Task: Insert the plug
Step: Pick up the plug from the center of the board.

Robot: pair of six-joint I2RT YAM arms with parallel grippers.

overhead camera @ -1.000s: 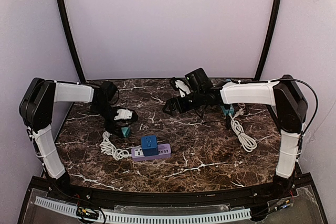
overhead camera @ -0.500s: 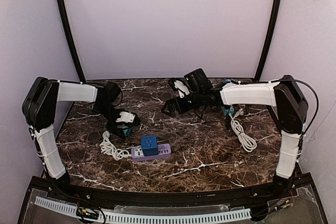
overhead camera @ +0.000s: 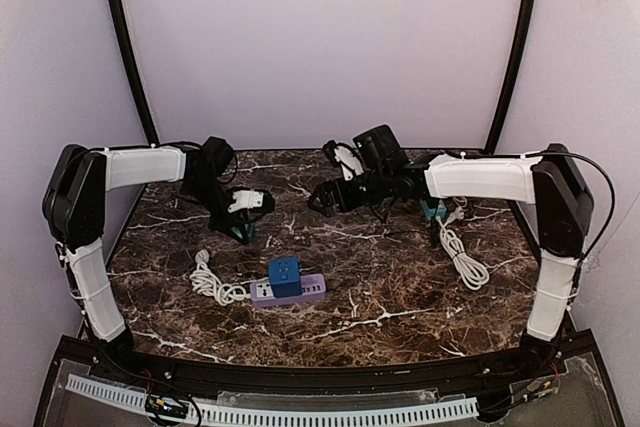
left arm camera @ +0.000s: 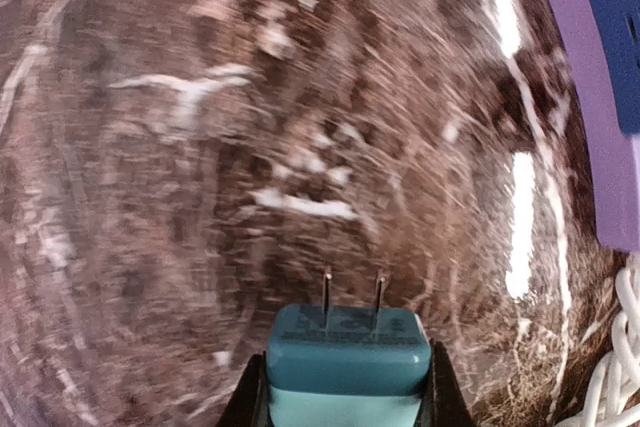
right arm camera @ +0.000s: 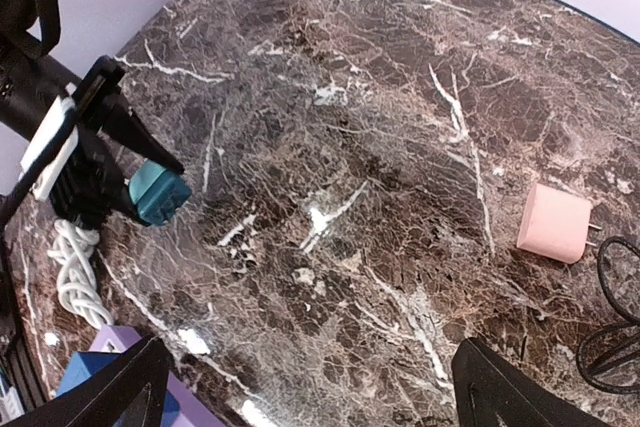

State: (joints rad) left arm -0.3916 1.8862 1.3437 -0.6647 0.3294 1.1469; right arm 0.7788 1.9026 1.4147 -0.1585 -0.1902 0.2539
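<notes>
Dark marble table [overhead camera: 400, 287], lilac walls on three sides. Landmark for this entry is the purple power strip [overhead camera: 290, 291], which has a blue cube adapter [overhead camera: 284, 275] seated on its left half.

Left end effector [overhead camera: 241, 223]: clamped on the teal plug [left arm camera: 348, 351]. It grips the body by its two flanks, so both prongs stick out bare past the fingertips. That is the hold I want for an insertion, since nothing covers the blades. The plug sits behind the power strip and a little to its left. I judge it is lifted off the table. In the left wrist view the strip shows only at the right edge, so the prongs are not lined up with a socket. That view is smeared and I cannot read the slots.

A coiled white cord [overhead camera: 210, 283] lies just left of the power strip. I cannot tell what it belongs to.

Right end effector [overhead camera: 322, 199]: fingers spread wide, holding nothing, well behind the power strip and to its right. My guess is that it is waiting to take the plug. A pink charger [right arm camera: 555, 224] lies well apart from the strip and looks irrelevant to the task.

Next move, as I judge it: lift the plug up and back, away from the strip, to meet the right gripper. The main risk is the adapter crowding the later approach.
</notes>
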